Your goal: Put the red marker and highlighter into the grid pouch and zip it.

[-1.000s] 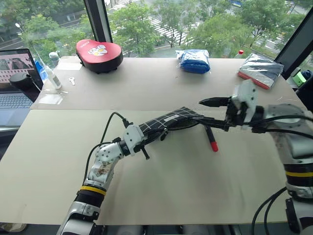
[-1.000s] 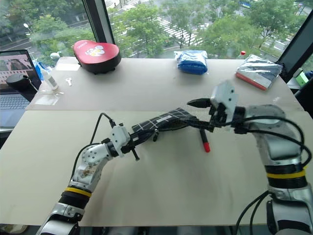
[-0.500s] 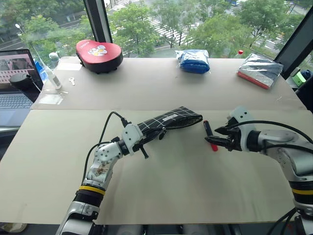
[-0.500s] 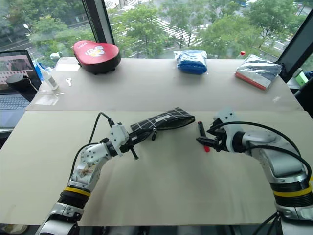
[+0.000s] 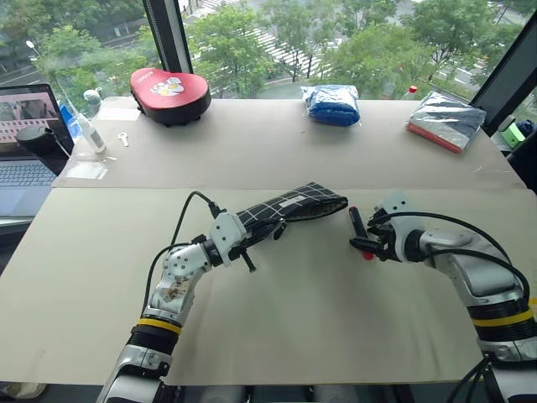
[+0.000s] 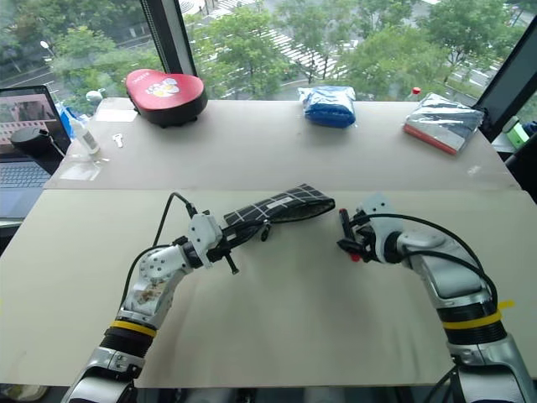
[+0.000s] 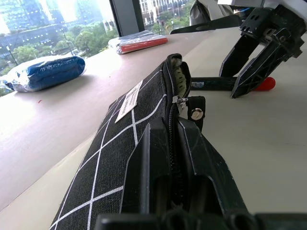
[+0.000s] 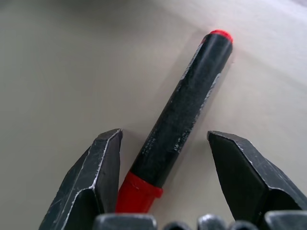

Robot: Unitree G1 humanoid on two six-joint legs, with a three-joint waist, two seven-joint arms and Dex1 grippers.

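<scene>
While the left gripper (image 5: 252,238) stays clamped tight on one end of the grid pouch (image 5: 294,206), that pouch stretches away from it across the table (image 5: 277,327), its far end pointing toward the red marker (image 5: 358,230). From the left wrist view the zipper of the pouch stands partly open at the far end, and only the pale (image 7: 179,76), dark-flecked lining shows just inside the mouth. A small white label (image 7: 128,101) sits on the gridded side.

The marker lies flat on the table just beside the pouch's open end, black half toward the window and red half toward the robot. The right gripper (image 5: 367,235) has come down over it, its two fingers spread wide with the marker between them. In the right wrist view one finger (image 8: 91,179) sits close against the red half, the other finger (image 8: 252,179) stands apart from the marker, and nothing is squeezed yet.

Farther back on the table lie a red oval case (image 5: 170,91), a blue bundle (image 5: 333,105) and a silver packet (image 5: 446,119). A laptop (image 5: 25,143) stands off the table's left edge.
</scene>
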